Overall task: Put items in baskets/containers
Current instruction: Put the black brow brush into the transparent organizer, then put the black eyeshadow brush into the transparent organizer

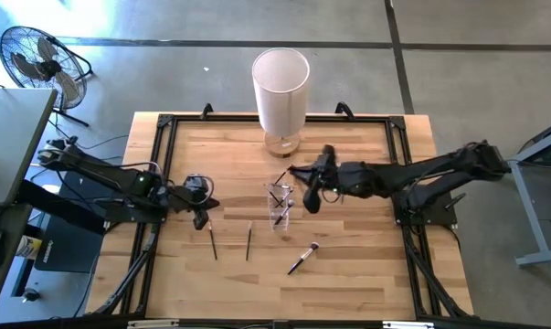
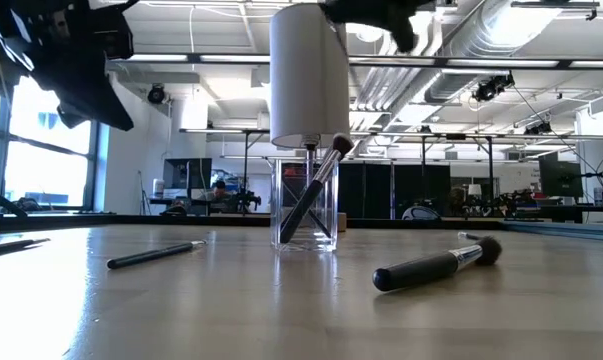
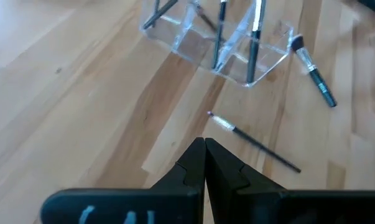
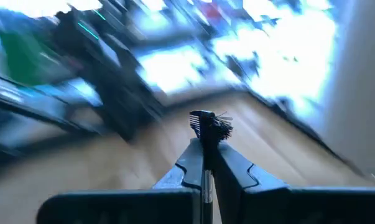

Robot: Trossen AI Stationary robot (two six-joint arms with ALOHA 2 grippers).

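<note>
The right gripper [image 4: 203, 163] has its fingers clamped on a thin brush [image 4: 209, 127] whose dark bristle head sticks out just past the fingertips. In the overhead view this gripper [image 1: 304, 195] hangs above the table at about 2 o'clock from the clear cup [image 1: 280, 203], close beside it. The cup stands near the table's centre, at 6 o'clock from the tall white cylinder [image 1: 280, 87], and already holds several brushes leaning against its walls [image 2: 308, 200]. The left gripper [image 3: 204, 163], fingers pressed together on nothing, sits at 9 o'clock from the cup, low over the wooden table [image 1: 348, 274]. Three brushes lie loose on the boards: two thin ones [image 1: 213, 241] [image 1: 249, 240] at about 7 o'clock from the cup, and a thicker one [image 1: 302, 259] at 5 o'clock.
</note>
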